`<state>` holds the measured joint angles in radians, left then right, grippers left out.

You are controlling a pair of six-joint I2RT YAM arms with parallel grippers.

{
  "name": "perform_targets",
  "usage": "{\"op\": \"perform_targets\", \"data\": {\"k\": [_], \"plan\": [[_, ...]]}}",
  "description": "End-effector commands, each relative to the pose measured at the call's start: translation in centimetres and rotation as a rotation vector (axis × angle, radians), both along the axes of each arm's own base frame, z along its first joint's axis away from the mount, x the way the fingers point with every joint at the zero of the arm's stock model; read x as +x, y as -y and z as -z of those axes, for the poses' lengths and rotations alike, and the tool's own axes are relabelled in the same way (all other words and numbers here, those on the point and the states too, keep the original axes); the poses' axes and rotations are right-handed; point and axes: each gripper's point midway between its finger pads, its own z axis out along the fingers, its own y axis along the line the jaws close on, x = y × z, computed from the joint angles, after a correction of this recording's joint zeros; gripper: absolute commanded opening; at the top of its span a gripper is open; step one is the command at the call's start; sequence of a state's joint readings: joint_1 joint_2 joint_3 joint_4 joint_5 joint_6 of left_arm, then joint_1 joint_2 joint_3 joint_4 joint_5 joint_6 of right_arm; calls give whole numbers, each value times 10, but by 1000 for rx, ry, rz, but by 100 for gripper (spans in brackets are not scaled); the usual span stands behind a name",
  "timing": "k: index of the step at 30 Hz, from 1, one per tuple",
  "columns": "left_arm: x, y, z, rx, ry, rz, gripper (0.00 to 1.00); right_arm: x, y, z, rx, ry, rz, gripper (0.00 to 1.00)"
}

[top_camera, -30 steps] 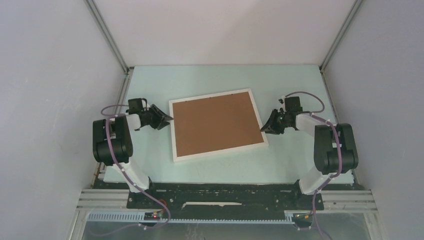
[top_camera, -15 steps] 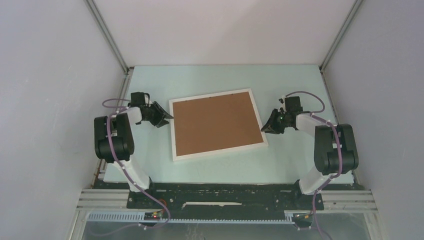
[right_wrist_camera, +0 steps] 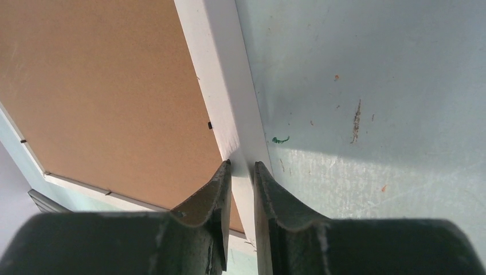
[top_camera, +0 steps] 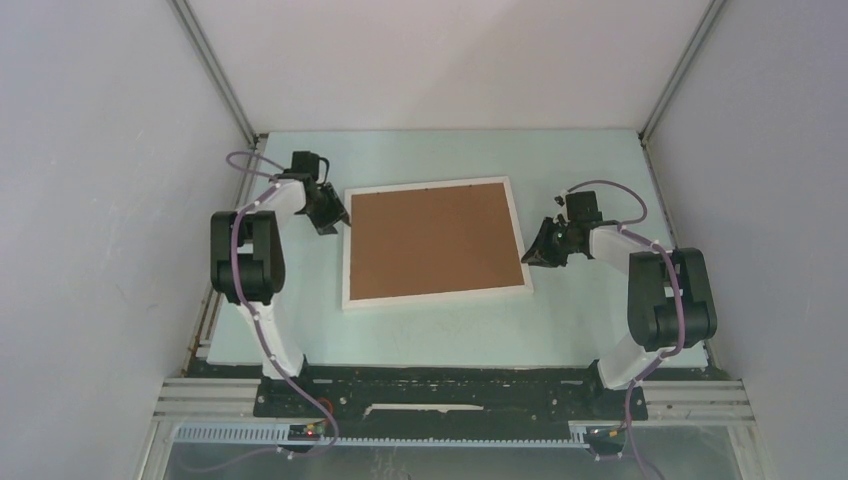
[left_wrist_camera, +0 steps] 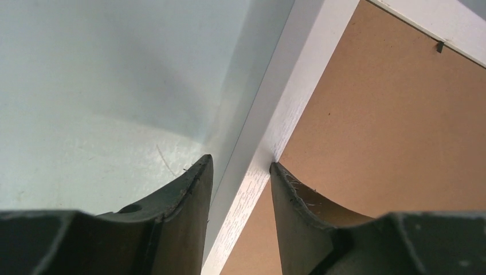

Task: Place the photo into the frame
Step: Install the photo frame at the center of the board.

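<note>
White frame [top_camera: 348, 250] lies face down mid-table [top_camera: 450, 150], turned straighter than before. Your left gripper [top_camera: 338, 215] has moved up to its far-left rim; whether it squeezes, nobody can tell. Your right gripper [top_camera: 530, 258] pinches the right rim.

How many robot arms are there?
2. The left arm is at the far left corner of the frame. The right arm is at the frame's right edge. No others are in view.
</note>
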<state>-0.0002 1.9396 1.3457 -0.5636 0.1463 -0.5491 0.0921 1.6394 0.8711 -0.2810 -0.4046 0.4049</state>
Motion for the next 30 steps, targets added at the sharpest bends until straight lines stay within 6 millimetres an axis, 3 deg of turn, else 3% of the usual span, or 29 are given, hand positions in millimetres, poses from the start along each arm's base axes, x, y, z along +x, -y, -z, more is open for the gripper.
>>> {"op": "perform_targets", "data": {"k": [1,11,15,17,23,27,30], "plan": [[-23,40,31,35,-156,115,48,-2,-16,-10,18,20,-62,25],[-29,66,33,276,-211,288,50,-2,-18,-9,14,23,-69,24],[-31,70,24,316,-203,331,52,-3,-19,-8,10,22,-71,24],[-26,70,9,316,-158,339,53,-3,-19,-8,10,20,-72,24],[-19,59,-50,147,51,284,58,-4,-19,-6,8,15,-73,24],[-18,45,-58,-109,132,200,63,-3,-20,-6,11,15,-76,24],[-18,30,-46,-125,102,162,65,-4,-21,-5,10,15,-79,24]]}}
